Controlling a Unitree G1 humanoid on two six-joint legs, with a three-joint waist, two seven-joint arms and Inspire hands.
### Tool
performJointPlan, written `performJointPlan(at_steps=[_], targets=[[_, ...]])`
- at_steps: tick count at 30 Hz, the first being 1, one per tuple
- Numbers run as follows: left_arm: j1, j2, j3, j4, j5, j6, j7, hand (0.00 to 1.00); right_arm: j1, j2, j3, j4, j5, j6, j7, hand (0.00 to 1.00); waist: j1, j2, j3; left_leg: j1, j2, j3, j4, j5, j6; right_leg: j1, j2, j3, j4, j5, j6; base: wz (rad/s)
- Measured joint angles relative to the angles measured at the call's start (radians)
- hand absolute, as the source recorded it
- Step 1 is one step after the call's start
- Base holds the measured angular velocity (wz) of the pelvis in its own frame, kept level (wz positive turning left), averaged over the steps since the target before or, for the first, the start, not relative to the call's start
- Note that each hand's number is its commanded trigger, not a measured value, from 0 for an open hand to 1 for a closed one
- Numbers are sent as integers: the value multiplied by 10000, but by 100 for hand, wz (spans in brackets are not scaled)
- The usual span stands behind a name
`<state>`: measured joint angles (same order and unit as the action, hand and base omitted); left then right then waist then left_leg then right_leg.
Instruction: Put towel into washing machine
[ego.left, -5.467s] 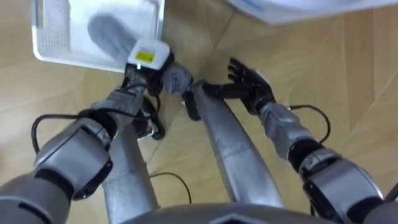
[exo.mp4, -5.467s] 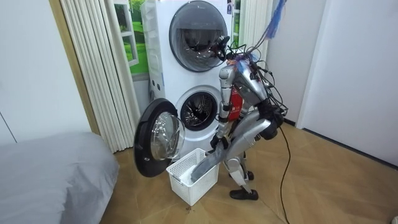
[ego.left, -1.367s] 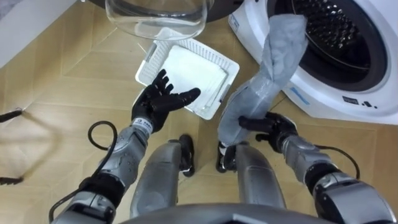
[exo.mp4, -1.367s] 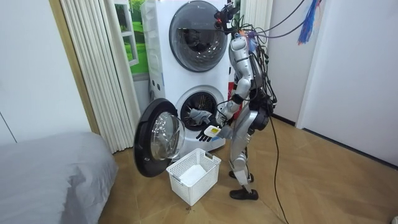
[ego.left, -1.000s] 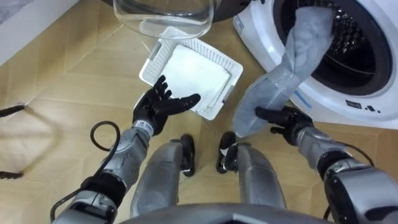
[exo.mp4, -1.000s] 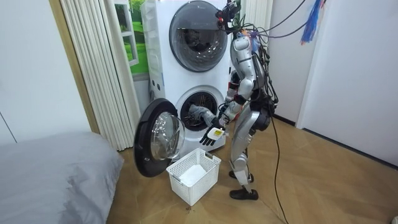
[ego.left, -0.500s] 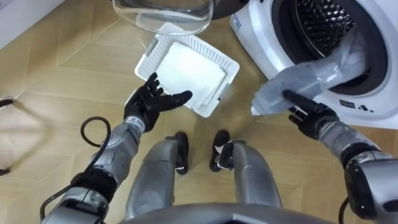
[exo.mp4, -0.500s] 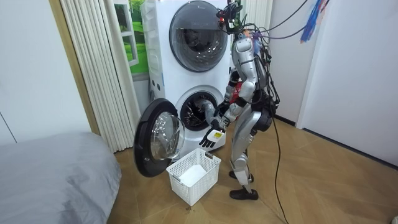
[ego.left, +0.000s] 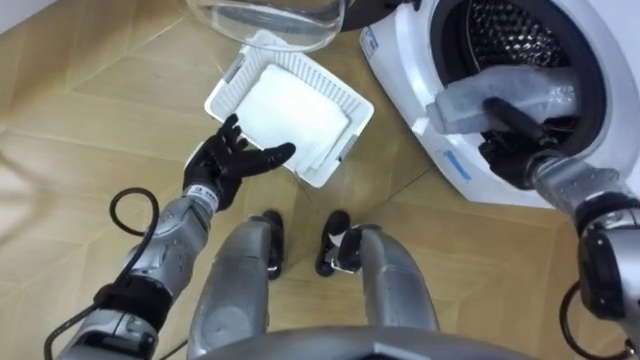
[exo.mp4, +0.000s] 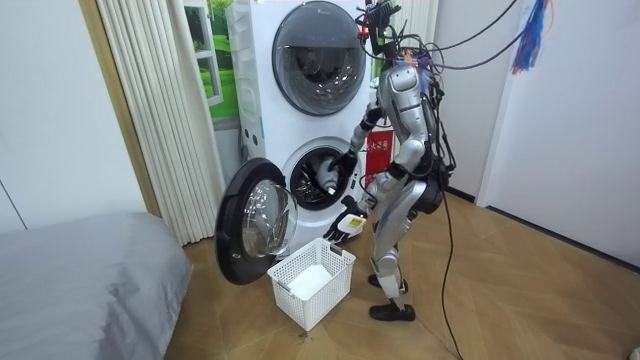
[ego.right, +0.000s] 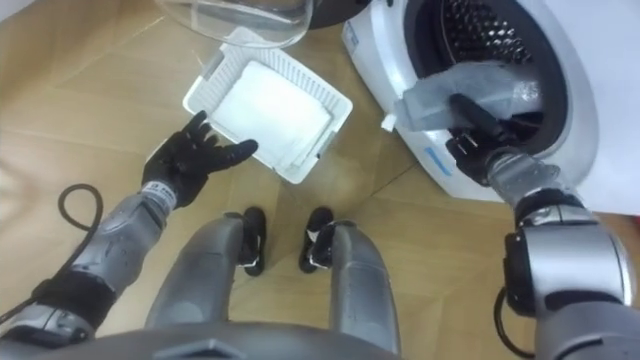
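Two hands are at work here, and we read them from the left. The left hand (ego.left: 225, 162) hangs over the wooden floor (ego.left: 90, 150) with its fingers spread wide and straight, holding nothing, its fingertips just short of the near edge of a white basket (ego.left: 226, 80). The basket stands on the floor in front of the robot's feet, and a folded white cloth (ego.left: 295, 105) lies flat inside it. Just past the basket's far edge we see the glass bowl of the open door (ego.left: 265, 15).

To the right stands the washing machine (ego.left: 408, 68), with its round opening facing the robot and its perforated drum (ego.left: 520, 30) in view. The grey towel (ego.left: 465, 105) lies across the lower rim of that opening. Its left end pokes out over the rim, and the rest reaches into the drum. The right hand (ego.left: 515, 150) is at the rim, closed on the towel, with one finger laid along the top and the others curled beneath.

In the room view we see the robot standing upright before the lower machine of a stacked pair, right arm stretched into the opening. The door swings out towards the room view's left, where a grey bed (exo.mp4: 80, 270) sits.
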<state>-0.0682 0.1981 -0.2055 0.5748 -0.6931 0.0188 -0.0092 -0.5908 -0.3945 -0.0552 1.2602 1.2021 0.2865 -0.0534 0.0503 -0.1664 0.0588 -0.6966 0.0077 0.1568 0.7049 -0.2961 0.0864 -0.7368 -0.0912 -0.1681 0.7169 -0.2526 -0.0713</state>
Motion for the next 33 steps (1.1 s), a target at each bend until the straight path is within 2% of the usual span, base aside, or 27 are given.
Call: performJointPlan(at_steps=[3,4,5,6,11,14,17,25,29,33], targets=[[63,-11,291,-308,44,-31,14,0,-354,-23,-407,-559,964,45,-594,100,-312,-16,2,-91,-42,10,5,24,86,-17,-131,-152,91,-31,51,17],[27,-13,308,-308,59,-41,14,0,-442,-31,-497,-543,1231,41,-679,77,-305,-26,1,-100,-43,10,12,18,102,-19,-138,-170,98,-32,53,15],[-9,-14,357,-310,86,-68,11,0,-640,-65,-584,-416,1662,41,-813,22,-325,-32,-2,-112,-44,17,20,18,125,-13,-161,-209,102,-34,57,11],[-14,-28,418,-341,99,-78,11,0,-780,-108,-773,-231,1867,41,-912,0,-330,-31,-2,-135,-44,27,21,27,149,-13,-189,-260,102,-38,65,13],[3,-45,461,-410,211,-138,50,0,-869,-333,-885,-113,2128,40,-1412,0,-309,-31,-2,-241,-89,80,41,57,222,-69,-314,-356,167,-88,150,12],[-37,-212,454,-454,228,-185,250,0,-973,-596,-988,-98,2280,-23,-1730,0,-320,-30,-2,-254,-207,92,32,71,281,-125,-460,-357,316,-166,221,8],[-47,-265,373,-456,305,-215,338,0,-1072,-794,-1269,68,2513,-387,-2022,0,-315,-28,-2,-247,-200,102,43,73,298,-68,-465,-407,277,-165,224,6],[-120,-312,250,-454,344,-278,505,0,-1073,-795,-1333,210,2773,-893,-3032,0,-232,20,3,-234,-192,105,-8,87,352,-22,-477,-507,268,-162,237,4],[-138,-431,202,-407,337,-373,494,0,-1081,-795,-1333,202,2829,-1367,-3466,0,-124,206,6,-139,-188,181,-197,151,423,46,-482,-481,89,-75,290,-3],[-253,-479,131,-325,346,-409,485,0,-1089,-795,-1247,144,2769,-1574,-3656,0,-92,297,9,-2,-197,365,-489,216,490,69,-454,-296,-118,57,375,-11]])
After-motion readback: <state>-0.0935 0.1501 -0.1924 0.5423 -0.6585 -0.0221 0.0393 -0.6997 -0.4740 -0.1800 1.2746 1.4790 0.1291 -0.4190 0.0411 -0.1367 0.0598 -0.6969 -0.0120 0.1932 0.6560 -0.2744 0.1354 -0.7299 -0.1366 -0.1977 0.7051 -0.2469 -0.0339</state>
